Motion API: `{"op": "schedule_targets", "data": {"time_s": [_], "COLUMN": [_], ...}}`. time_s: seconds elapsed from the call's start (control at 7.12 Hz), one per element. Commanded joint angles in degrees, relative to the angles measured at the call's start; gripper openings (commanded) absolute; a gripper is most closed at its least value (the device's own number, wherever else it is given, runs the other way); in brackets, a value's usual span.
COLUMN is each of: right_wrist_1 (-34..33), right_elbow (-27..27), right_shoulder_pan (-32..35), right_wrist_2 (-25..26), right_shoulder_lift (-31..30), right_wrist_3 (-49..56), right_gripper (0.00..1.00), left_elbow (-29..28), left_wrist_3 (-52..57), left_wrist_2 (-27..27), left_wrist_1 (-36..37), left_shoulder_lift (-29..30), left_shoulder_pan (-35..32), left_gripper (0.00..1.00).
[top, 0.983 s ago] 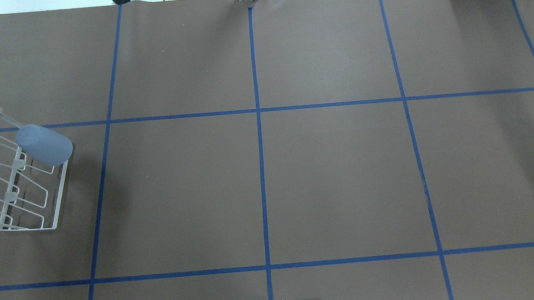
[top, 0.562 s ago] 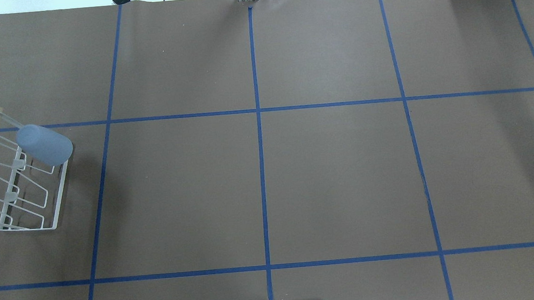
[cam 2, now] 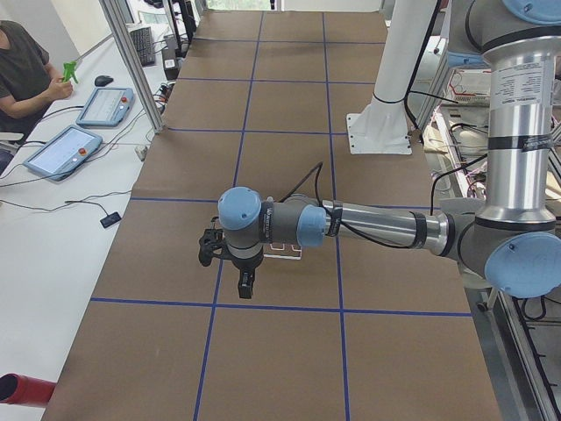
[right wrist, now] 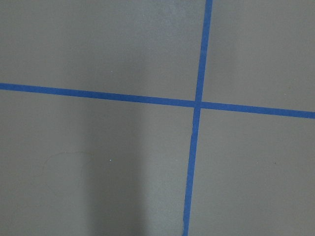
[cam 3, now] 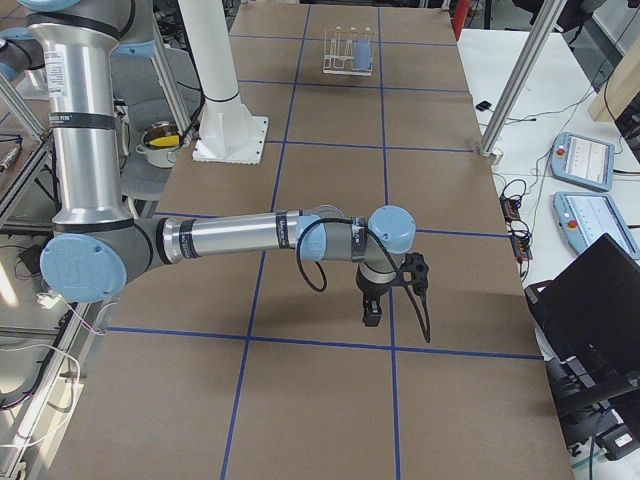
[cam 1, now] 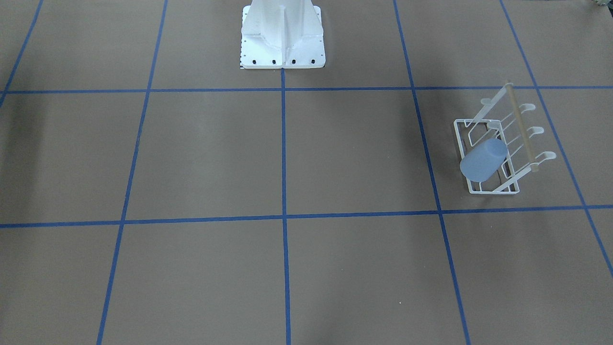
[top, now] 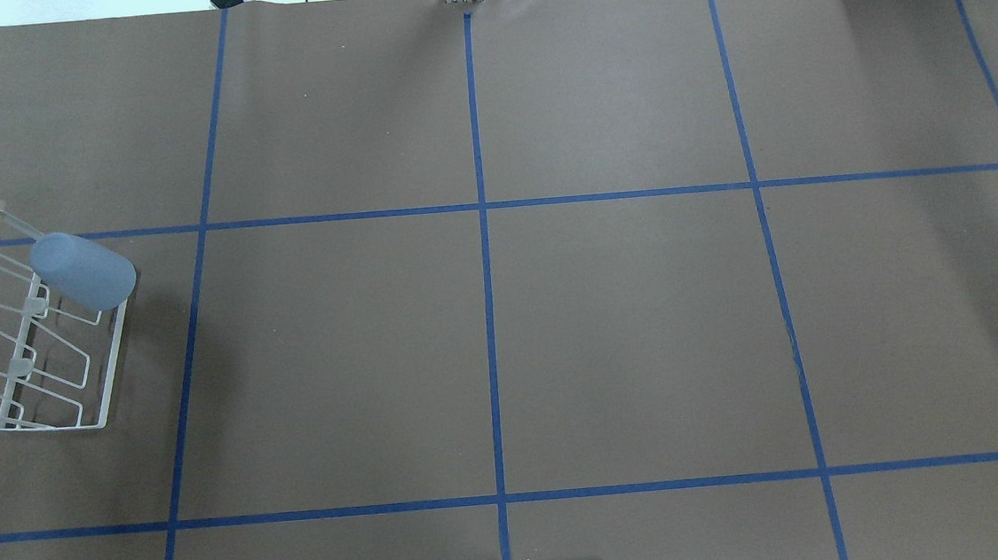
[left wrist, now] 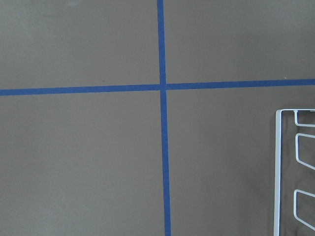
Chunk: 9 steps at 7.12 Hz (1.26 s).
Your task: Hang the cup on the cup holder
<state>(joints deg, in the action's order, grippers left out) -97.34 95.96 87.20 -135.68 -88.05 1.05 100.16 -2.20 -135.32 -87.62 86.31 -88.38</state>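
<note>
Risks knocking the pale blue tumbler (top: 84, 271), slanted over the twelve o'clock end of the white wire rack (top: 117, 359) at nine o'clock on the table (top: 627, 323), loose by a low pass of the left gripper (cam 2: 244, 288); cannot tell its clench, nor that of the right gripper (cam 3: 371, 315).

cup (top: 84, 270): smooth matt plastic | cup holder (top: 52, 427): white coated wire, wooden bar | table (top: 628, 332): matt brown paper

Overhead camera: behind me, looking forward and down on the surface (top: 627, 323). Front camera: opposite, facing my base (cam 1: 282, 38). Both share the cup holder (top: 36, 306) at the edge on my left. End cameras look lengthwise; wrist cameras look straight down, close.
</note>
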Motion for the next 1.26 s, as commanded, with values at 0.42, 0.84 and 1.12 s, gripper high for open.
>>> {"op": "schedule_targets", "data": {"time_s": [0.42,0.84,1.12], "right_wrist_1": [3.0,3.1,3.1], "right_elbow": [-0.2,-0.2,-0.1], "right_shoulder_pan": [-0.5,-0.5,-0.5], "right_wrist_2": [0.8,2.8,2.8], "right_shoulder_lift": [-0.8,-1.1,-1.1], "right_wrist_3": [-0.7,-0.7,-0.8], "right_gripper": [1.0,1.0,1.0], "left_elbow": [-0.8,-2.4,-2.6], "left_wrist_3": [0.4,0.9,4.4], "left_wrist_2": [0.3,0.3,0.4], "left_wrist_1": [-0.2,-0.7,-0.6], "left_shoulder_lift": [0.0,0.0,0.2], "left_shoulder_pan": [0.1,0.0,-0.2], "left_gripper": [0.98,0.98,0.98]}}
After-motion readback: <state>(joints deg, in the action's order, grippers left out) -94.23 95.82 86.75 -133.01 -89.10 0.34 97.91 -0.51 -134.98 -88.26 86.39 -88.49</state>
